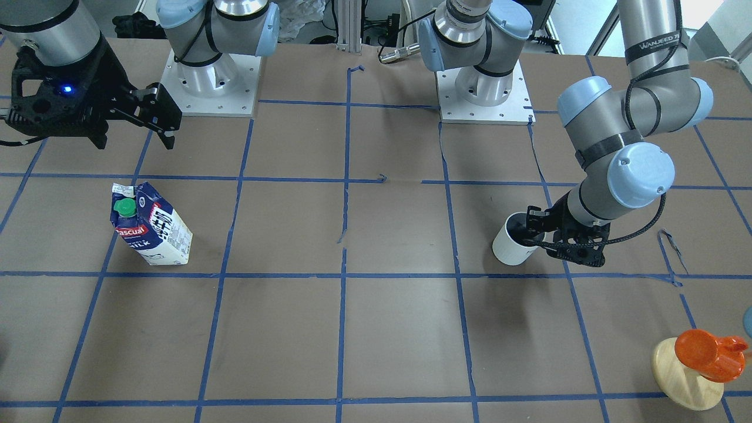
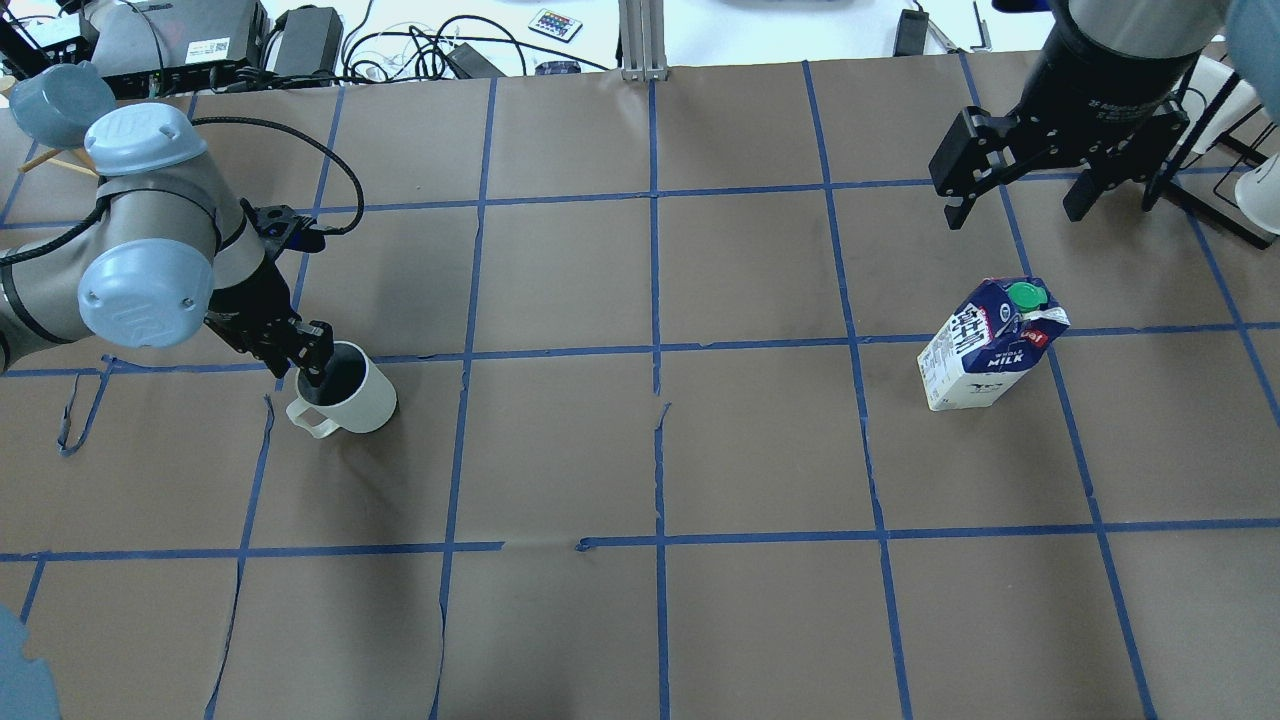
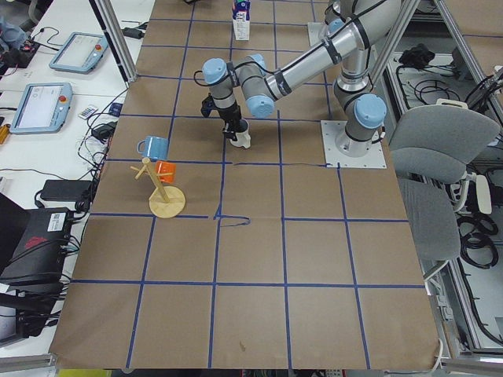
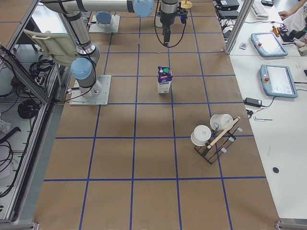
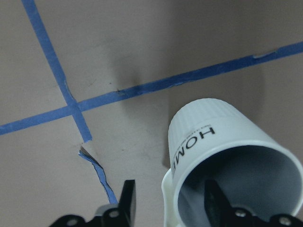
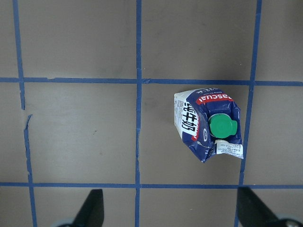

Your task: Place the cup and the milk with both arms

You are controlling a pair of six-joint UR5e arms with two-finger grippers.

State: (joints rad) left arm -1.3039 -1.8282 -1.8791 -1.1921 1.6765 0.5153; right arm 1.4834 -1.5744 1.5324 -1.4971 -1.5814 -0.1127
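The cup (image 2: 366, 404) stood upright on the brown surface (image 2: 650, 450) on the robot's left side, with its small handle turned toward the robot and its dark inside facing up. It sat just on the near side of a blue tape line (image 2: 560, 352). The left pincer (image 2: 302, 366) was down at the cup's rim and closing, its jaws straddling the wall. In the left wrist view one finger (image 5: 215, 204) reached inside the cup while the other (image 5: 127, 202) stayed outside, a clear gap showing between that outer finger and the white wall, so nothing was clamped. The milk (image 2: 985, 345) stood upright on the robot's right side, well apart from the cup, its green cap (image 2: 1024, 294) on top and the red label visible beside it. Its base rested just on the near side of the same blue line. The right pincer (image 2: 1018, 212) hung in the air, clear of the milk and touching nothing, its jaws spread wide. In the right wrist view the two fingertips sat at the bottom corners, with the carton out ahead of them rather than between them. An orange cup (image 1: 708, 351) hung on a wooden stand near the surface's edge on the robot's left.
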